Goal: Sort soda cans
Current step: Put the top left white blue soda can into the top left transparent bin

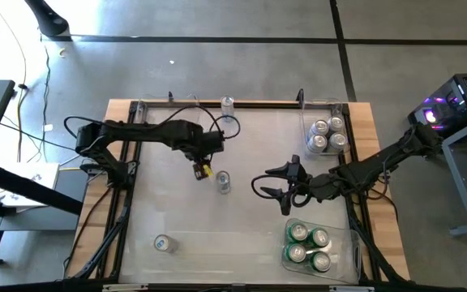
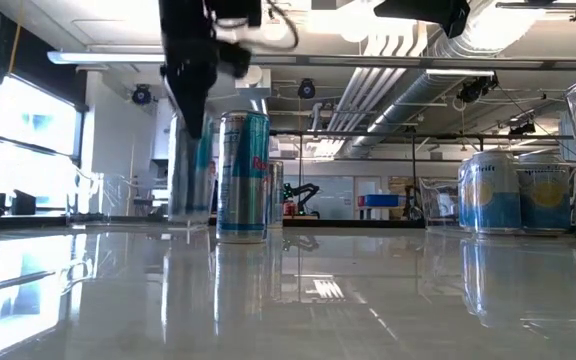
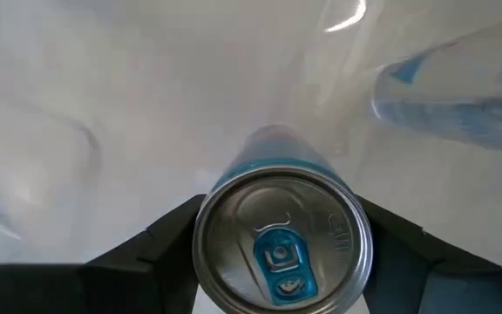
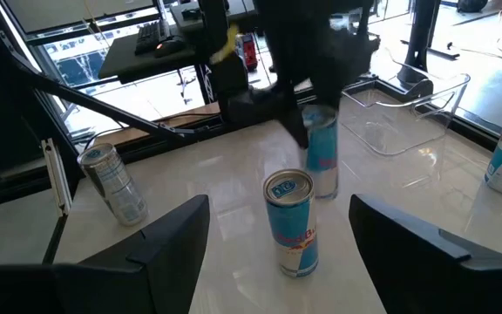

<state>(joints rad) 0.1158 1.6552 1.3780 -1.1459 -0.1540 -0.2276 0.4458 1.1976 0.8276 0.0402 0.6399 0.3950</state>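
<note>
Glossy white worktop [image 1: 185, 219] fills the high view, with the left gripper [image 1: 217, 143] reaching in from the left edge toward the far middle, over a blue-and-silver can [image 1: 229, 126]. Another slim can [image 1: 223, 182] stands near the centre, 1 lone can [image 1: 162, 243] sits near the near-left corner, and 1 more [image 1: 228, 104] stands at the far edge. A clear bin [image 1: 305, 122] at the far-right corner holds silver-topped cans [image 1: 327, 135]; a second bin [image 1: 352, 251] at the near-right corner holds green cans [image 1: 308, 245]. The right gripper [image 1: 276, 182] hovers right of centre, its fingers spread with nothing between them.

Low view: the left gripper [image 2: 193, 75] comes down over a can [image 2: 191, 170], just beside the slim can [image 2: 242, 176].

Left wrist view: the fingers [image 3: 159, 237] flank the can top [image 3: 281, 240] and appear to pinch the can on both sides.

Right wrist view: the spread fingers [image 4: 159, 240] frame the centre can [image 4: 291, 222], apart from it.
</note>
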